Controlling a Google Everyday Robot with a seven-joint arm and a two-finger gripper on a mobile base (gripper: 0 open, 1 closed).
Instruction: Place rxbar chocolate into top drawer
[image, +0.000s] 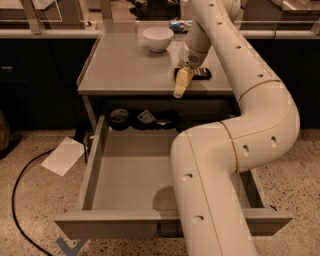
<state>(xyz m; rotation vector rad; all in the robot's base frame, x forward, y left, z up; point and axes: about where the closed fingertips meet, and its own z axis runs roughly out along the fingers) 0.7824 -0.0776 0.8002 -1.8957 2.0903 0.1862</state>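
The rxbar chocolate (201, 73), a flat black bar with white lettering, lies on the grey countertop (125, 65) near its front right edge, partly hidden by my arm. My gripper (181, 83) hangs at the bar's left end, over the counter's front edge, its cream tip pointing down. The top drawer (150, 224) is pulled wide open below the counter, its floor mostly bare. My large white arm crosses over the drawer's right half and hides it.
A white bowl (158, 38) stands at the back of the counter, with a blue-and-white packet (178, 24) behind it. Dark round items (120, 119) and a small packet (146, 116) lie at the drawer's back. White paper (63, 156) and a black cable (17, 200) lie on the floor to the left.
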